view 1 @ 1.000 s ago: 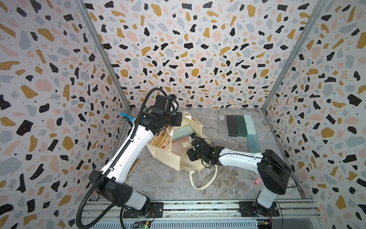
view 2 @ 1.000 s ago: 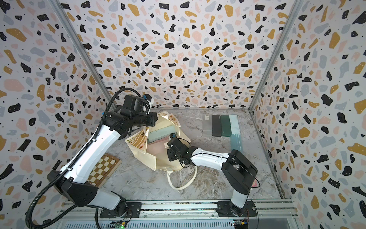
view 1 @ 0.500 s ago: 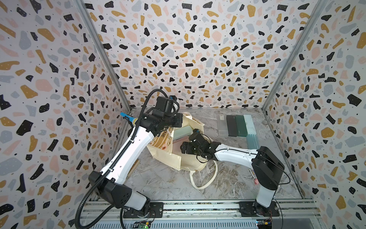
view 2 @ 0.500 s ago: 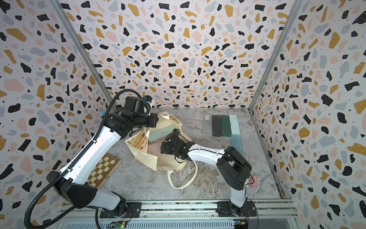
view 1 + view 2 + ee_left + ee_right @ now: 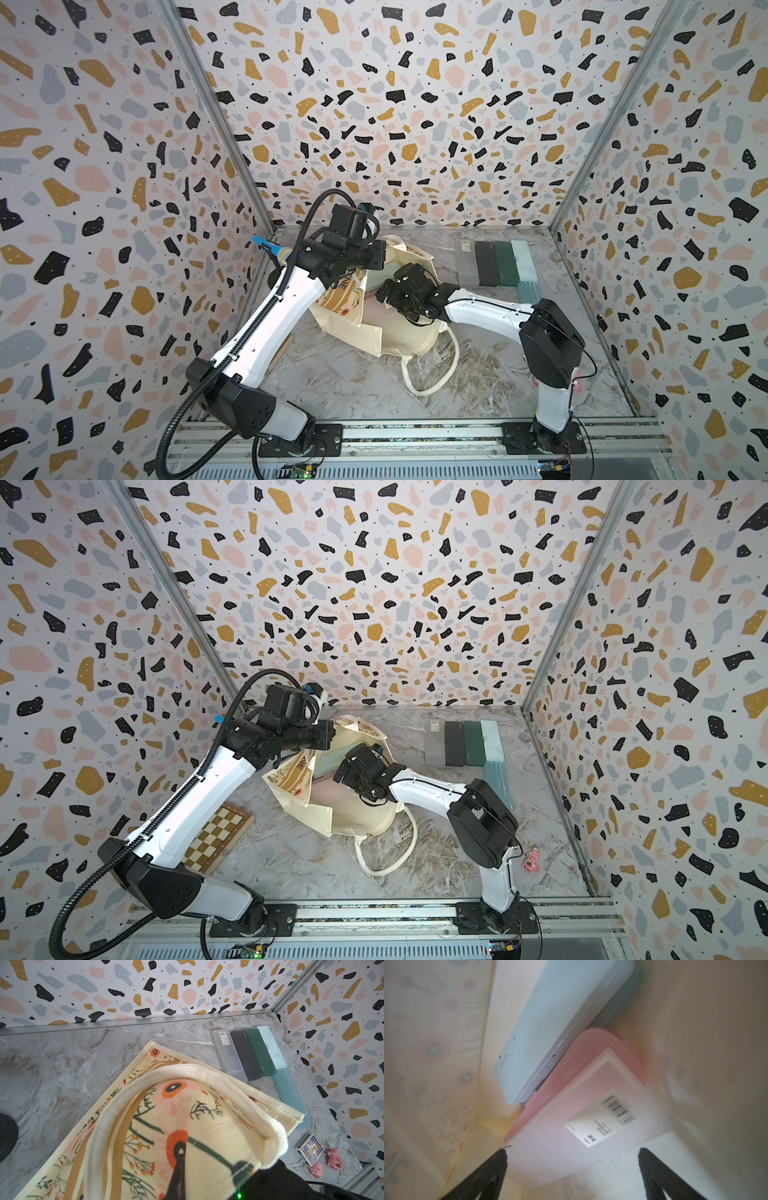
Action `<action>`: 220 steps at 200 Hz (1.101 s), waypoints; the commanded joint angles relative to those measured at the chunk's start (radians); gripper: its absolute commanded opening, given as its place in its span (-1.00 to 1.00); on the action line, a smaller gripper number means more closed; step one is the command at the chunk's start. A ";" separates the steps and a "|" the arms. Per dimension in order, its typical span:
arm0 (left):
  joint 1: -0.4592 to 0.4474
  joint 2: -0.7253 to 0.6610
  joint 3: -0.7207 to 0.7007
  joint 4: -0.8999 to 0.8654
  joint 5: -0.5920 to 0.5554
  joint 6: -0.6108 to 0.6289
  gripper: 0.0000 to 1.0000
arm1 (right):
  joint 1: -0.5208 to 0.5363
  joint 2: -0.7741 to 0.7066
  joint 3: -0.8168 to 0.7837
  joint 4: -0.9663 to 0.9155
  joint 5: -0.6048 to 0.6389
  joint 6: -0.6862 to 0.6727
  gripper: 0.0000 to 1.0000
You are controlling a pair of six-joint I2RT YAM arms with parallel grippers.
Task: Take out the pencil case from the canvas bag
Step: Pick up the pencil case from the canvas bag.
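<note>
In both top views the right gripper (image 5: 383,291) has pushed up-left into the mouth of the canvas bag (image 5: 399,336) at frame centre, its jaws now spread wide. In the left wrist view the left gripper (image 5: 179,1167), jaws together on the bag's cloth, still props that mouth open. In the right wrist view a frosted pencil case (image 5: 581,1118) lies inside the bag, lower middle, between the parted jaws but not yet gripped, so a grasp looks imminent.
</note>
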State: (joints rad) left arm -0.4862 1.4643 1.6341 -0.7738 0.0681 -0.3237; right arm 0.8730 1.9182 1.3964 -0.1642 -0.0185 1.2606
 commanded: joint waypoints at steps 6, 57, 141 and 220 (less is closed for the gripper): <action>-0.006 -0.044 -0.002 0.070 0.007 0.019 -1.00 | -0.017 0.007 0.021 -0.069 -0.013 0.074 0.99; -0.008 -0.046 -0.003 0.067 0.033 0.029 -1.00 | -0.051 0.004 -0.014 0.006 -0.048 0.141 0.99; -0.015 -0.080 -0.021 0.073 0.140 0.089 -1.00 | -0.095 0.087 0.068 -0.046 -0.067 0.182 0.99; -0.015 -0.083 -0.028 0.087 0.269 0.119 -1.00 | -0.133 0.149 0.091 -0.020 -0.087 0.180 0.99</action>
State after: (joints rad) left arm -0.4957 1.4372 1.5898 -0.7570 0.2543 -0.2214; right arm 0.7784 2.0457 1.4528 -0.1589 -0.1226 1.4334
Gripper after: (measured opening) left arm 0.047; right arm 0.992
